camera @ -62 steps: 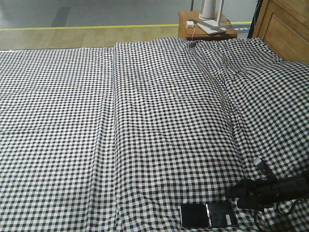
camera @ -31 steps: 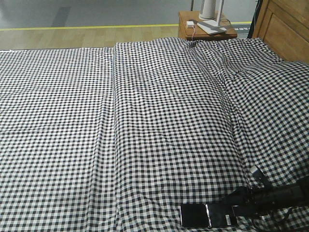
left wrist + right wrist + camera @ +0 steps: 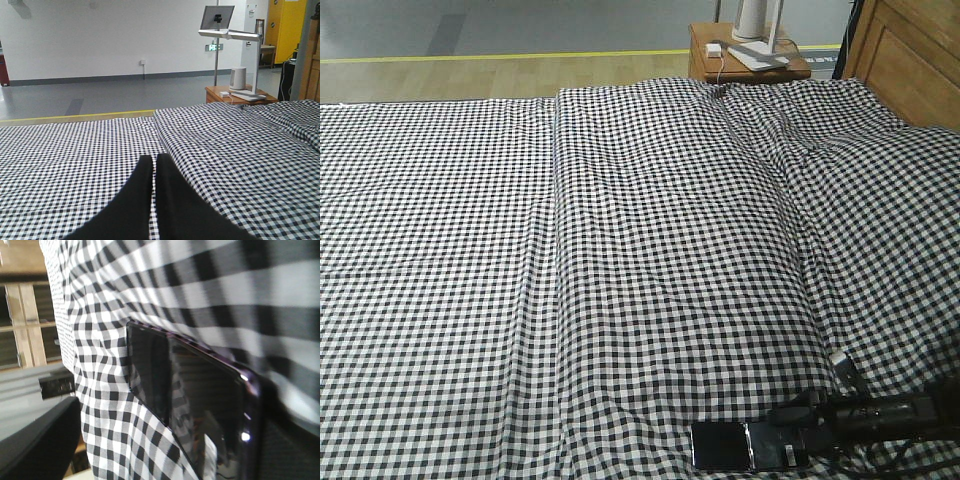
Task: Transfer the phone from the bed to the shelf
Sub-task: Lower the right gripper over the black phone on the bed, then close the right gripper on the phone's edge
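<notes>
The phone (image 3: pixel 748 446) lies flat on the bed (image 3: pixel 640 250), near the front edge. The right claw (image 3: pixel 790 435) is spread around one end, gripping nothing. The left claw (image 3: pixel 154 165) is pinched together, empty. I'd worry the closing jaws catch the checked cloth, or the glossy phone slips out.

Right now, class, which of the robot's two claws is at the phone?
The right claw: it sits low over the bed, reaching over the right half of the phone. The left claw, shut, points across bare bed, no phone near.
</notes>
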Motion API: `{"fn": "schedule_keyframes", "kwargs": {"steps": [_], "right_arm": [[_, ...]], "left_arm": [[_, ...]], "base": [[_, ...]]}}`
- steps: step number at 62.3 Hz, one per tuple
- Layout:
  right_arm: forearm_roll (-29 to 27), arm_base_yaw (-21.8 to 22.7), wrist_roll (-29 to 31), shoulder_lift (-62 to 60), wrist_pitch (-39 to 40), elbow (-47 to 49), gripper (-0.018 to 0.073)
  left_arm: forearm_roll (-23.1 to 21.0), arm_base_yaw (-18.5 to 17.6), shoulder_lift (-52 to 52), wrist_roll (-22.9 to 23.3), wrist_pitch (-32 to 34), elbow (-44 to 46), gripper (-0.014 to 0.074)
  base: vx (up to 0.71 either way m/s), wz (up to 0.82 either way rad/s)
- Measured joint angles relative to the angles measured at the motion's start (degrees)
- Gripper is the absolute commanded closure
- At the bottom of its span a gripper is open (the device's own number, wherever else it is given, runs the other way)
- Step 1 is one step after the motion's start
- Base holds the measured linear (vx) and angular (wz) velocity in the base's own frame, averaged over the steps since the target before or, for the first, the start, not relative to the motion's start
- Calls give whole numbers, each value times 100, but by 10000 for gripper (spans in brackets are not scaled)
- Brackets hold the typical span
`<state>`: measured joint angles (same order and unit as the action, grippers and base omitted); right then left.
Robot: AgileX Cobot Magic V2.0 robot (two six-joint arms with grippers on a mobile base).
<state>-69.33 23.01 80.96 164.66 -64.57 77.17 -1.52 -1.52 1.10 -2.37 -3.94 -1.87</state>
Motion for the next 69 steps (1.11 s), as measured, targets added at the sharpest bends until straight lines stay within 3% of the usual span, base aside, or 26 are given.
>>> {"fn": "schedule_keyframes", "kwargs": {"steps": [12, 23, 33, 48, 69], "right_arm": [[5, -388, 80, 0, 0, 0, -26], [5, -473, 115, 0, 11, 0, 57], [11, -436, 126, 0, 5, 0, 232], [117, -350, 167, 27, -30, 0, 573], [627, -343, 125, -286, -30, -5, 568]], "left_arm": [[0, 0, 0, 0, 0, 0, 595], [0, 0, 0, 0, 0, 0, 595], [0, 0, 0, 0, 0, 0, 595], [0, 0, 0, 0, 0, 0, 595], [0, 0, 0, 0, 0, 0, 595]], "base": [[0, 0], [0, 0], [0, 0], [0, 0], [0, 0]]}}
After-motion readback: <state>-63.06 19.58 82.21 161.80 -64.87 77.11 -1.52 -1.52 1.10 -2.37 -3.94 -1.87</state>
